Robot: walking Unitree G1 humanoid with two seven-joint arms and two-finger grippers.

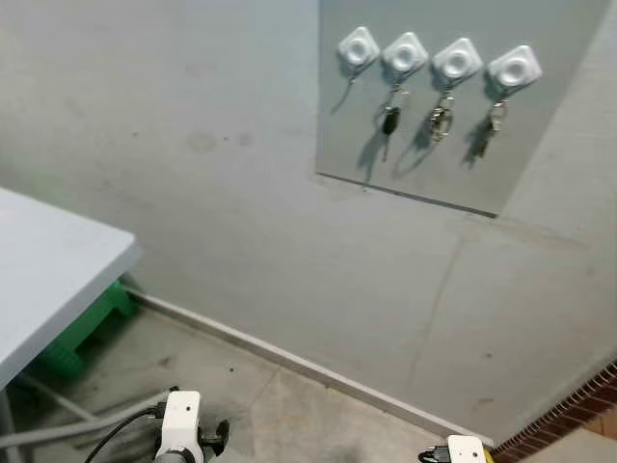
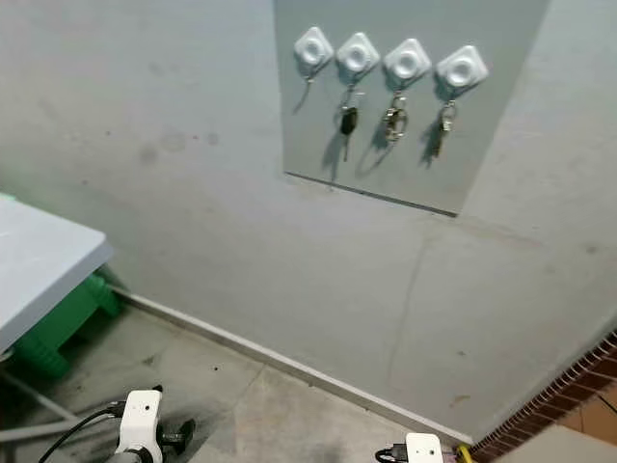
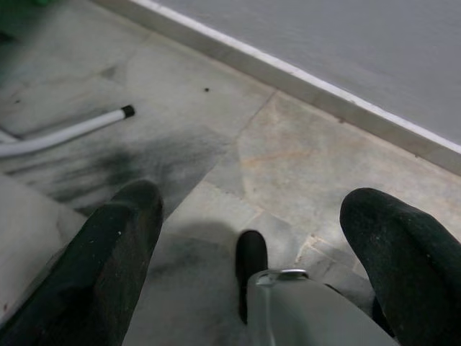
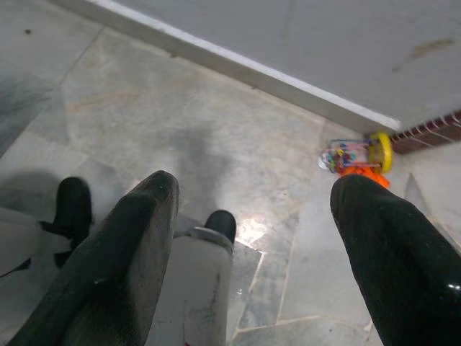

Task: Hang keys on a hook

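Note:
Four white diamond-shaped hooks sit in a row on a grey panel (image 1: 415, 164) high on the wall. The leftmost hook (image 1: 358, 46) carries no keys. A black key fob (image 1: 390, 120) hangs from the second hook (image 1: 404, 54), a key bunch (image 1: 440, 120) from the third and another key bunch (image 1: 492, 130) from the fourth hook (image 1: 514, 68). Both arms hang low, far below the panel. My left gripper (image 3: 252, 198) is open over the floor with nothing between its fingers. My right gripper (image 4: 257, 184) is open too and holds nothing.
A white table (image 1: 48, 270) stands at the left with a green stool (image 1: 82, 333) under it. A white pipe (image 3: 65, 133) lies on the stone floor. A colourful toy (image 4: 356, 155) rests by the skirting at the right, near brick edging (image 1: 569, 415).

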